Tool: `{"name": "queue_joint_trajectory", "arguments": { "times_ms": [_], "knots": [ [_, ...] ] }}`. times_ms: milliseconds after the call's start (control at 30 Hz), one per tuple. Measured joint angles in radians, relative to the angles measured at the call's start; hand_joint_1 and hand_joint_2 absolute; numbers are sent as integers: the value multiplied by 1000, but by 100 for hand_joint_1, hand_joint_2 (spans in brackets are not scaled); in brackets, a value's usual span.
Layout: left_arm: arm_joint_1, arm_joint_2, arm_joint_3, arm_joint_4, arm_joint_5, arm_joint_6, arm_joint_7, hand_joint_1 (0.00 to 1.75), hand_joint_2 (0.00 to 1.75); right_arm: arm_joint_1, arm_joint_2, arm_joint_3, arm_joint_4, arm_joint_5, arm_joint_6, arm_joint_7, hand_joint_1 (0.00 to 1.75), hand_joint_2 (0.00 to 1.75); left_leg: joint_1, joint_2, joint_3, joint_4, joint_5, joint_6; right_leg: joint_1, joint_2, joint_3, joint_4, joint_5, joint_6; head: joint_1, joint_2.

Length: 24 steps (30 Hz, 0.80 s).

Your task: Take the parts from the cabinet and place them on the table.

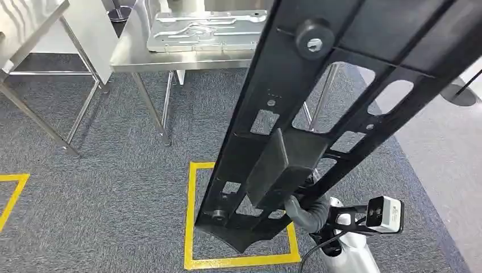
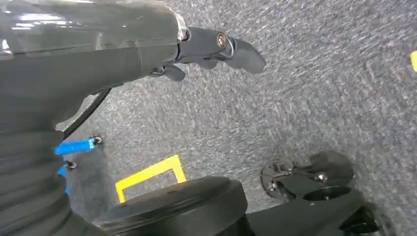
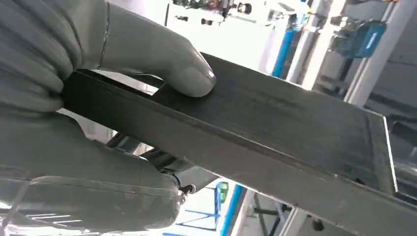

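Observation:
A long black metal part [image 1: 318, 114] with several cut-outs and a round knob stands tilted close in front of me, running from low centre to upper right. My right hand [image 1: 304, 209] grips it from beneath near its lower end. In the right wrist view the thumb [image 3: 187, 73] presses on the part's flat face [image 3: 275, 128], and the hand [image 3: 98, 73] wraps its edge. My left hand [image 2: 211, 46] hangs over the carpet and holds nothing. A steel table [image 1: 170, 60] stands ahead with a silver stamped part [image 1: 204, 28] lying on it.
A yellow taped square [image 1: 190, 216] marks the grey carpet just below the held part. A second steel table [image 1: 28, 23] stands at the far left, its legs reaching the floor. Another yellow tape corner [image 1: 14, 187] lies at the left. Lighter flooring borders the carpet on the right.

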Motion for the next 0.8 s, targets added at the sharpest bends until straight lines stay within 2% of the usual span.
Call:
{"name": "queue_joint_trajectory", "arguments": {
  "times_ms": [67, 100, 133, 167, 200, 267, 300, 333, 367, 433, 467, 500, 600, 633, 667, 700, 767, 800],
  "knots": [
    [0, 0, 1, 0, 0, 2, -1, 0, 175, 0, 0, 0, 0, -1, 0, 3, 175, 175, 6, 0, -1, -8, 2, -12, 4, 0, -2, -2, -1, -9, 0, 0],
    [0, 0, 2, 0, 0, 2, -1, 0, 175, 0, 1, 0, 0, -1, 1, 4, 175, 175, 2, -1, 2, -9, -1, -17, -1, -1, 2, -11, 2, -15, 0, 0],
    [0, 2, 2, 0, 0, 2, -1, 0, 175, 0, 2, 0, -1, 0, 2, 5, 175, 175, 2, 20, 3, 2, -11, -23, -6, -6, 10, -19, 5, -20, 0, 0],
    [1, 2, 2, 0, 1, 3, -1, 0, 175, 0, 3, 0, -2, 0, 2, 5, 175, 175, 0, 48, -11, 36, -34, -31, -6, -8, 14, -23, 4, -25, 0, 0],
    [-1, 2, 3, 0, 3, 3, -3, 0, 175, 0, 4, 0, -2, 0, 2, 5, 175, 175, 4, 62, -43, 102, -71, -37, -6, -14, 15, -23, 3, -27, 0, 0],
    [-10, 2, 5, 0, 5, 3, -6, 0, 175, 3, 4, 0, -2, 2, 2, 7, 175, 175, 9, 73, -120, 262, -138, -45, -5, -27, 15, -23, 1, -30, 0, 0],
    [-14, 2, 5, 0, 6, 3, -6, 0, 175, 2, 4, 0, -2, 3, 3, 9, 175, 175, 12, 74, -139, 301, -141, -48, -5, -32, 15, -22, 0, -30, 0, 0],
    [-14, 2, 5, 0, 6, 3, -6, 0, 175, 2, 4, 0, -2, 3, 3, 10, 175, 175, 14, 75, -131, 286, -118, -49, -5, -35, 17, -22, -1, -29, 0, 0],
    [-12, 2, 5, 0, 6, 3, -6, 0, 175, 1, 4, 0, -2, 2, 3, 11, 175, 175, 16, 75, -100, 225, -76, -48, -5, -35, 20, -22, -3, -27, 0, 0],
    [-4, 3, 6, 0, 6, 4, -3, 0, 175, -4, 4, 0, -1, -3, 3, 13, 175, 175, 19, 67, -11, 45, 13, -43, -6, -25, 30, -21, -7, -20, 0, 0],
    [3, 3, 6, 0, 10, 4, -3, 0, 175, -6, 4, 0, -1, -6, 4, 15, 175, 175, 19, 45, 14, 5, 0, -39, -5, -24, 28, -23, -7, -15, 0, 0],
    [5, 3, 7, 0, 11, 5, -4, 0, 175, -12, 4, 0, 0, -8, 6, 16, 175, 175, 14, 46, 19, -18, -1, -36, -3, -19, 22, -18, -4, -8, 0, 0],
    [5, 3, 8, 0, 12, 5, -4, 0, 175, -15, 5, 0, 3, -11, 10, 22, 175, 175, 11, 54, 13, -15, 0, -21, -6, -13, 20, -27, 4, 10, 0, 0],
    [4, 2, 8, 0, 12, 5, -4, 0, 175, -16, 4, 0, 3, -11, 11, 23, 175, 175, 23, 61, 19, -27, 8, -9, -5, -11, 19, -22, -2, 16, 0, 0],
    [4, 2, 8, 0, 12, 6, -4, 0, 175, -19, 4, 0, 3, -13, 11, 23, 175, 175, 20, 67, 21, -30, 9, -2, -5, -13, 8, 7, -23, 17, 1, 0],
    [5, 2, 8, 0, 12, 6, -4, 0, 175, -21, 4, 0, 4, -13, 11, 23, 175, 175, 19, 74, 20, -30, 9, 3, -6, -13, -26, 73, -62, 17, 0, 0],
    [6, 1, 10, 0, 12, 7, -4, 0, 175, -19, 4, 0, 6, -13, 10, 24, 175, 175, 14, 85, 19, -29, 7, 7, -6, -13, -109, 242, -131, 21, 0, 0],
    [8, 2, 10, 0, 12, 7, -4, 0, 175, -19, 4, 0, 8, -13, 8, 27, 175, 175, 11, 88, 19, -29, 7, 8, -6, -13, -138, 295, -141, 21, 0, 0]
  ]
}}
